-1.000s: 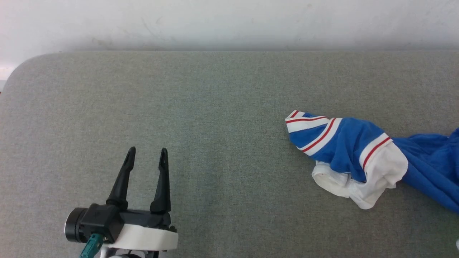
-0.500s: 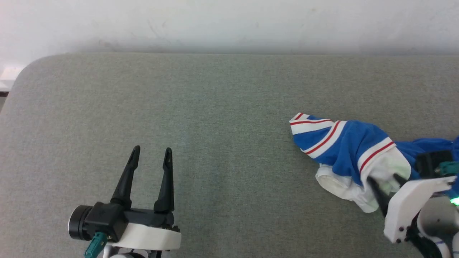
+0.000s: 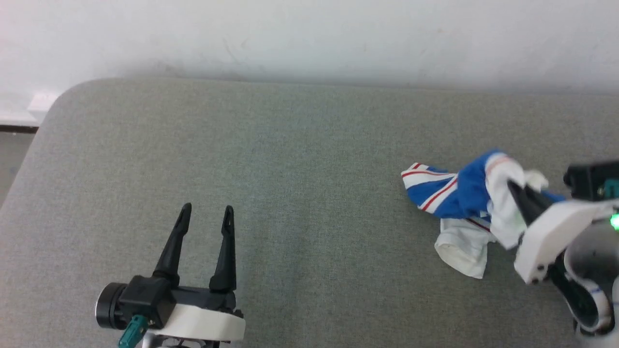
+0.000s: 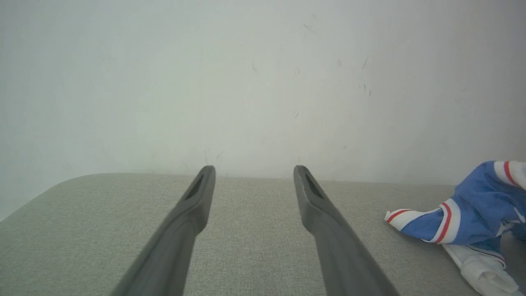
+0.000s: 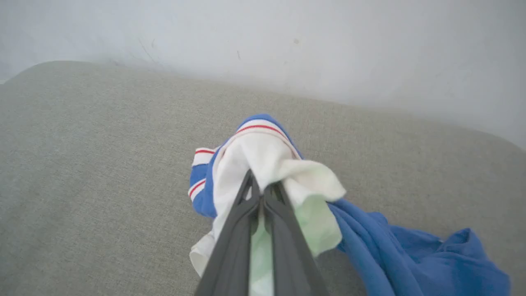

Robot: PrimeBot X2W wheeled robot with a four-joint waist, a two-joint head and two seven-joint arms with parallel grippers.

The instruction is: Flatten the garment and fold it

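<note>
The garment (image 3: 459, 193) is a crumpled blue T-shirt with white sleeves and red-and-white trim, lying at the right of the grey padded table (image 3: 290, 169). My right gripper (image 3: 512, 188) is shut on a white sleeve of it and holds that part lifted off the surface; in the right wrist view the fingers (image 5: 242, 213) pinch the white cloth of the garment (image 5: 267, 156), with blue fabric trailing to the right. My left gripper (image 3: 205, 211) rests open and empty at the lower left, well away. The left wrist view catches the garment (image 4: 464, 218) at its right edge, beyond the left gripper (image 4: 252, 169).
A pale wall (image 3: 309, 38) runs along the table's far edge. The table's rounded corner (image 3: 63, 96) is at the upper left, with floor beyond it. Bare grey surface lies between the two grippers.
My right gripper came in from the lower right, closed on the white sleeve and lifted it, bunching the shirt. The head camera has shifted, moving the whole picture. The left arm kept still.
</note>
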